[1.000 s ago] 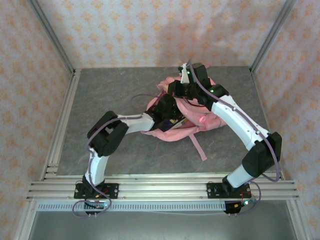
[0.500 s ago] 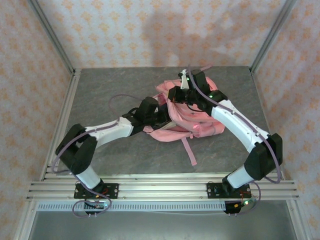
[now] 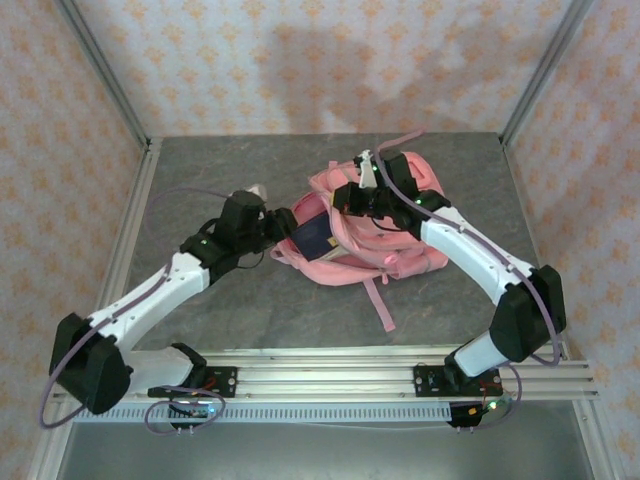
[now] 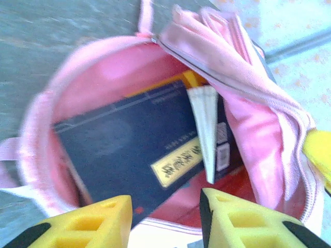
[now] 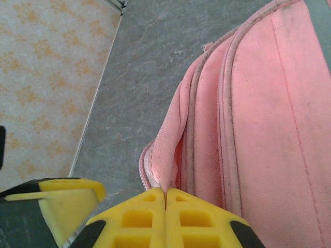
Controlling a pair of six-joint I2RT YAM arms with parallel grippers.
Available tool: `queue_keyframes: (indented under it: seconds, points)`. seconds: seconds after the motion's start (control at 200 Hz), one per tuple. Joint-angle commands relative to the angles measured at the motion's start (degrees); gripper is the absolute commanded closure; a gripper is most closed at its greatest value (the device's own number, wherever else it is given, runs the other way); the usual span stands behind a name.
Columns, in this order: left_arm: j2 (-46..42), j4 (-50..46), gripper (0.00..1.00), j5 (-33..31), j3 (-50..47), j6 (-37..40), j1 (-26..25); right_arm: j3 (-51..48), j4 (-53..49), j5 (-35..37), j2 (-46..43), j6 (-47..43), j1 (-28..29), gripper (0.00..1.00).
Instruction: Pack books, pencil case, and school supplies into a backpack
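While right gripper (image 5: 165, 206) pinches the backpack (image 5: 269, 103) rim, left gripper (image 4: 164, 214) faces its mouth.

The pink backpack (image 3: 385, 235) lies on its side in the middle of the counter (image 3: 220, 300). Its mouth gapes toward the left, and one pink strap (image 3: 378, 300) trails toward the near edge. Inside the pink-lined opening a dark navy book (image 4: 119, 150) with a pale yellow label (image 4: 178, 165) lies slanted, filling much of the mouth. Beside it another book shows its white page edges (image 4: 206, 129), and a yellow sliver (image 4: 190, 78) peeks out above them.
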Motion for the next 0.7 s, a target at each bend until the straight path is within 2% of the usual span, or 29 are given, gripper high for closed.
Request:
queue_keyframes:
  seconds: [0.0, 0.08, 0.24, 0.435, 0.646, 0.696]
  points:
    - [-3.69, -4.6, 0.63, -4.18, -2.97, -0.53, -0.08, -0.45, 4.43, 0.38, 1.46, 2.71, 1.73, 1.0]
    - [-5.44, -4.74, 0.66, -4.81, -4.28, -0.76, -0.1, 0.9, 5.43, 2.52, 4.2, 3.97, 3.63, 1.0]
    - [-5.8, -4.43, 0.77, -2.18, -5.7, -0.14, -1.21, 3.61, 9.04, 6.58, 9.98, 9.34, 6.25, 1.0]
    - [-6.72, -4.39, 0.76, -3.04, -7.95, 1.09, -4.87, 5.09, 8.8, 11.41, 13.32, 11.57, 7.1, 1.0]
    - [-4.21, -0.86, 0.79, -2.99, -9.84, 0.91, -8.88, 5.12, 9.39, 9.79, 14.51, 11.49, 7.51, 1.0]
    - [-2.85, -0.35, 0.81, -3.37, -9.45, 0.85, -10.53, 5.41, 9.33, 10.25, 14.42, 11.34, 7.8, 0.93]
